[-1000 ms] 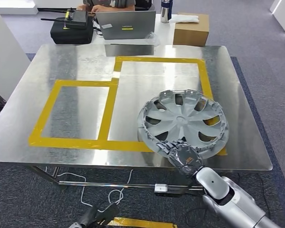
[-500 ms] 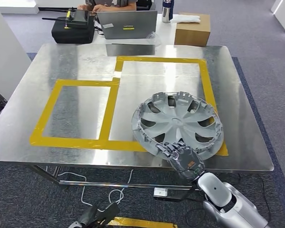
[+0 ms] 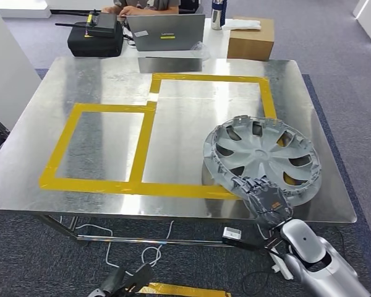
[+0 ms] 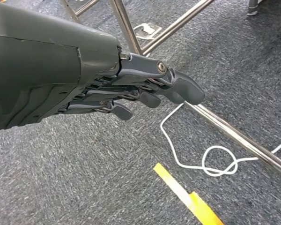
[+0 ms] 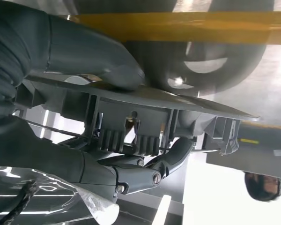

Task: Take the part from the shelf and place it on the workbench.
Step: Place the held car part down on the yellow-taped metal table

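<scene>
Left hand: your left hand (image 4: 132, 91) hangs low over the carpet, fingers straight, close together and holding nothing.
Taped boxes: the yellow tape boxes (image 3: 146, 130) mark bays on the workbench (image 3: 99, 80).
Part: the hubcap (image 3: 263, 162) sits tilted over the right bay's corner, hollow side up.
Right hand: your right hand (image 3: 266, 201) clamps its near rim, likely steadying it for set-down.

Right hand (image 3: 266, 203) covers the near rim of the wheel cover (image 3: 263, 154). Person (image 3: 141, 6) behind the bench (image 3: 104, 80) cut off at frame top. Laptop (image 3: 166, 32) label illegible.
</scene>
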`<control>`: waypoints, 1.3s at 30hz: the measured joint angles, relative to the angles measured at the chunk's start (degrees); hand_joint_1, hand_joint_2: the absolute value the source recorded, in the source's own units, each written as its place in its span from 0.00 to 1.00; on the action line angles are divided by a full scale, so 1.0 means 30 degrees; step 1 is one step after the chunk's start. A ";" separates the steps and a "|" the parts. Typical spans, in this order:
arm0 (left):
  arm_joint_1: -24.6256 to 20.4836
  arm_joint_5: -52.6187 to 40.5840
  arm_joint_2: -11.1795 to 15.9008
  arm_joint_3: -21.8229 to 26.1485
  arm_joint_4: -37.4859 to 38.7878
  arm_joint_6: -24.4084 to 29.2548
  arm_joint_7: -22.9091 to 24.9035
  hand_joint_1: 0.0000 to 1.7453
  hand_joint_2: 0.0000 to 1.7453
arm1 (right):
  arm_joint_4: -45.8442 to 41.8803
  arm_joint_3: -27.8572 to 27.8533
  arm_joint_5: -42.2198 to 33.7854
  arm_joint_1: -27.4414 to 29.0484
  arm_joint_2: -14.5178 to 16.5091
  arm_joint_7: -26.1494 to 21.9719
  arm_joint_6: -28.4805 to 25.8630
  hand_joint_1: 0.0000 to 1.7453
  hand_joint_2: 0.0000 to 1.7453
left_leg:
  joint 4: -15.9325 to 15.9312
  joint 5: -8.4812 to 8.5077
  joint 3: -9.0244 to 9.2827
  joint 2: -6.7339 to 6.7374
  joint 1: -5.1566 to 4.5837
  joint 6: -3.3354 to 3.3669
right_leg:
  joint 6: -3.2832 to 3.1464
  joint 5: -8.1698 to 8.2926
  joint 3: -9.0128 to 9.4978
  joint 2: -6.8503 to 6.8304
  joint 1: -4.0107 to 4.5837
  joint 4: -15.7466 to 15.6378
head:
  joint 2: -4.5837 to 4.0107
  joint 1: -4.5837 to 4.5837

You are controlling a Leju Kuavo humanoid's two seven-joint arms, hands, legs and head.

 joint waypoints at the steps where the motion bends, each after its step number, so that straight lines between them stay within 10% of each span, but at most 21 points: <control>1: 0.0000 0.0000 0.0005 0.0000 0.0000 0.0002 0.0005 0.00 1.00 | 0.0000 -0.0152 -0.0022 0.0049 -0.0009 -0.0026 0.0011 0.75 1.00 | 0.0001 0.0000 0.0000 0.0000 0.0000 0.0000 | 0.0000 0.0000 0.0000 0.0000 0.0000 0.0000 | 0.0000 0.0000; 4: 0.0001 -0.0002 0.0016 -0.0004 0.0000 0.0009 0.0013 0.00 1.00 | 0.0004 -0.0457 -0.0038 0.0148 -0.0018 -0.0084 0.0051 0.00 1.00 | 0.0001 0.0000 0.0000 0.0000 0.0000 0.0000 | 0.0000 0.0000 -0.0001 0.0001 0.0000 0.0000 | 0.0000 -0.0004; 12: -0.0002 0.0053 0.0013 -0.0013 0.0000 0.0013 0.0034 0.00 1.00 | 0.0106 -0.0710 0.0117 0.0117 -0.0018 -0.0430 0.0117 0.00 1.00 | 0.0000 0.0001 -0.0005 0.0000 0.0001 0.0001 | 0.0000 0.0000 -0.0002 0.0001 0.0002 0.0000 | 0.0002 -0.0002; 16: -0.0001 0.0200 0.0015 -0.0013 0.0000 0.0015 -0.0006 0.00 0.00 | 0.0135 -0.0736 0.0228 0.0104 -0.0018 -0.0574 0.0089 0.00 1.00 | 0.0000 0.0001 -0.0008 0.0000 0.0001 0.0001 | 0.0000 0.0000 -0.0002 0.0001 0.0002 0.0000 | 0.0005 0.0000; 28: 0.0044 0.0804 0.0027 0.0024 0.0000 0.0217 0.0060 0.00 0.00 | -0.0854 -0.0464 -0.0253 0.0454 0.0196 -0.0146 0.0710 0.00 1.00 | -0.0001 0.0001 -0.0014 -0.0001 0.0003 0.0001 | -0.0001 -0.0001 -0.0008 -0.0001 0.0003 0.0000 | 0.0000 -0.0002; 39: 0.0616 0.1955 0.0255 0.0592 0.0000 0.0623 -0.0497 0.00 0.00 | -0.6885 0.0808 -0.5173 0.5518 0.0805 0.0178 0.1234 0.00 1.00 | -0.0013 -0.0012 -0.0080 -0.0019 0.0007 -0.0004 | -0.0003 -0.0034 -0.0067 -0.0011 0.0008 0.0000 | 0.0005 -0.0005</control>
